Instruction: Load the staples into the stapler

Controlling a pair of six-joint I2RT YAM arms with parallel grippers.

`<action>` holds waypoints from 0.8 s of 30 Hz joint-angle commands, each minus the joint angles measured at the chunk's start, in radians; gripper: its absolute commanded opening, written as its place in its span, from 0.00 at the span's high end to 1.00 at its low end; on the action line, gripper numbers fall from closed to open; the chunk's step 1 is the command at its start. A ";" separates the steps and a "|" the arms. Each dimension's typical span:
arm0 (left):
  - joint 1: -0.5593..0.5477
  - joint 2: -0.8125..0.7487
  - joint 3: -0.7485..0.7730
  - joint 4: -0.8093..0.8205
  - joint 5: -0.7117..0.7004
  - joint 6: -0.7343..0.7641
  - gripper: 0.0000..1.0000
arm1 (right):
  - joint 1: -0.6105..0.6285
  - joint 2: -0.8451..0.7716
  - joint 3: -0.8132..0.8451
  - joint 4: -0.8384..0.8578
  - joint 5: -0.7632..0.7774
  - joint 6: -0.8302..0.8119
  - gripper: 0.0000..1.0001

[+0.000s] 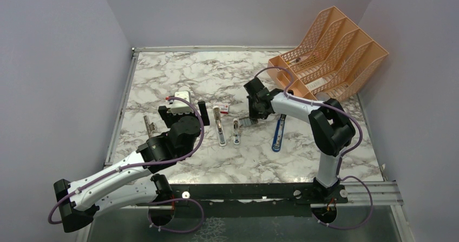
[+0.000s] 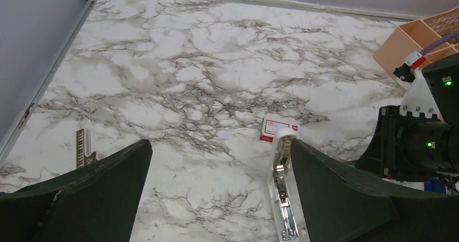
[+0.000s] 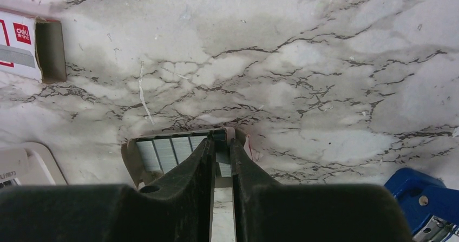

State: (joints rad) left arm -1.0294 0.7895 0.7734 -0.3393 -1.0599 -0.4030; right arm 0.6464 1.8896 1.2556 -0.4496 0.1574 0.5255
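right arm tipped steeply down, right gripper point(image 3: 221, 145) nipped narrow on the staples point(image 3: 173, 151) in their tray point(image 3: 130, 156); left gripper point(image 2: 221, 147) wide apart, empty

The far left and far middle of the surface point(image 1: 178, 71) are bare marble, open for passage. An orange file rack point(image 1: 335, 52) blocks the far right corner. In the middle, the stapler point(image 1: 219, 125), a slim white piece point(image 1: 236, 132) beside it and a red-and-white box point(image 1: 222, 110) at its far end crowd together. The right gripper point(image 1: 250, 121) sits low in the narrow lane between these and a blue tool point(image 1: 278, 133), with the staples point(image 3: 168, 151) filling the slit between its fingers. The left gripper point(image 1: 184, 112), jaws wide, stands just left of the stapler.
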 commanded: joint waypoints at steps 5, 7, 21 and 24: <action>0.003 -0.008 -0.003 -0.002 -0.017 0.003 0.01 | -0.001 -0.072 -0.038 -0.017 -0.065 0.086 0.80; 0.003 -0.008 -0.003 -0.002 -0.017 0.002 0.01 | -0.001 -0.077 -0.041 -0.012 -0.073 0.085 0.80; 0.003 -0.008 -0.003 -0.003 -0.017 0.000 0.01 | -0.001 -0.030 -0.040 0.021 -0.045 -0.026 0.69; 0.003 -0.010 -0.003 -0.003 -0.017 0.000 0.01 | -0.001 -0.009 -0.035 0.024 -0.071 -0.033 0.68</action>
State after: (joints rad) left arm -1.0294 0.7895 0.7734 -0.3397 -1.0595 -0.4034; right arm 0.6464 1.8538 1.2247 -0.4454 0.1158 0.5213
